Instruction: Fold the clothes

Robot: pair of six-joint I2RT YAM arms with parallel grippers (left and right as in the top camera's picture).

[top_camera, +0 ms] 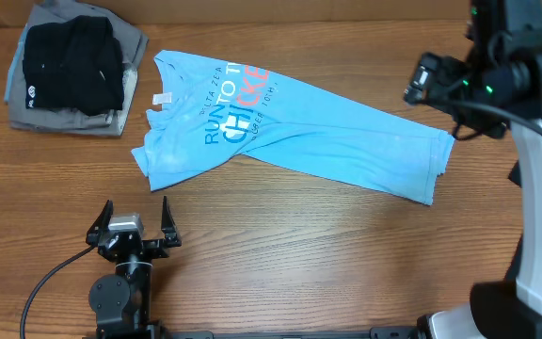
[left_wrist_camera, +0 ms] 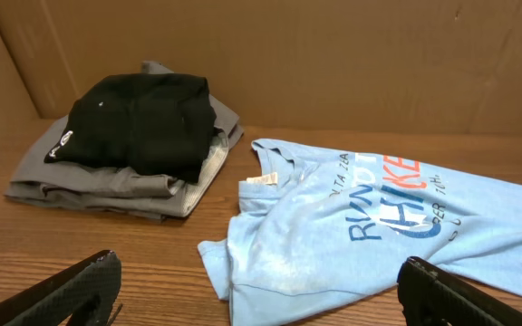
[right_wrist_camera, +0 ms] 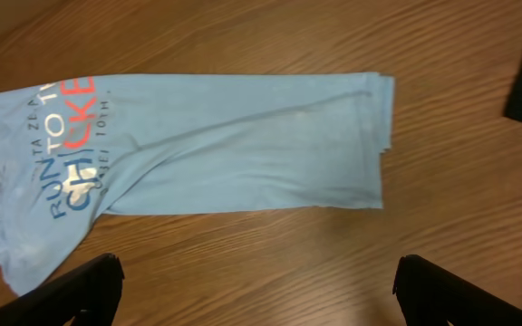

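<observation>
Across the middle of the worktop (top_camera: 299, 245) lies the light blue T-shirt (top_camera: 290, 127), lettering side up. Its collar end is close to the stack of folded dark and grey garments (top_camera: 69, 71), and its hem end reaches toward the right arm. It is not flat. A long diagonal crease runs through the body, the layers at the hem sit unevenly, and the cloth near the collar and sleeve is bunched.

The left gripper (top_camera: 136, 207) sits low at the near edge, apart from the shirt, fingers spread wide and empty. The right gripper (right_wrist_camera: 261, 290) hangs above the hem end, also spread wide and holding nothing.

Folding looks barely begun, and several things could spoil it:

- **Uneven grasp:** a pinch at the hem may catch only the top layer, because the edges are staggered. The shirt would then peel open instead of folding.
- **Locked-in wrinkles:** folding over the diagonal crease or the bunched sleeve would probably set them in.
- **Sliding cloth:** the wood looks smooth, so a one-sided pull could drag the whole shirt.
- **Disturbed stack:** a pull toward the collar end could push the shirt into the stack.
</observation>
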